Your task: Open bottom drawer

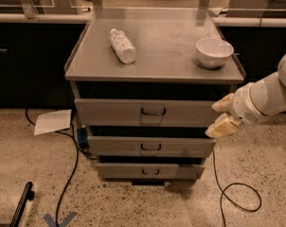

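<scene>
The bottom drawer (119, 170) is the lowest and narrowest grey front of the metal cabinet, with a small black loop handle (150, 171) at its centre. It sits almost flush, like the two drawers above it. My gripper (219, 116) hangs at the cabinet's right side, level with the top drawer (110, 112) and the middle drawer (114, 146), well above and to the right of the bottom handle. Its two cream fingers (222, 126) stand apart and hold nothing.
A white bottle (122, 45) lies on the cabinet top (162, 56), and a white bowl (214, 51) stands on it. Black cables (233, 193) trail on the floor on both sides. A sheet of paper (53, 121) lies on the left. Dark counters stand behind.
</scene>
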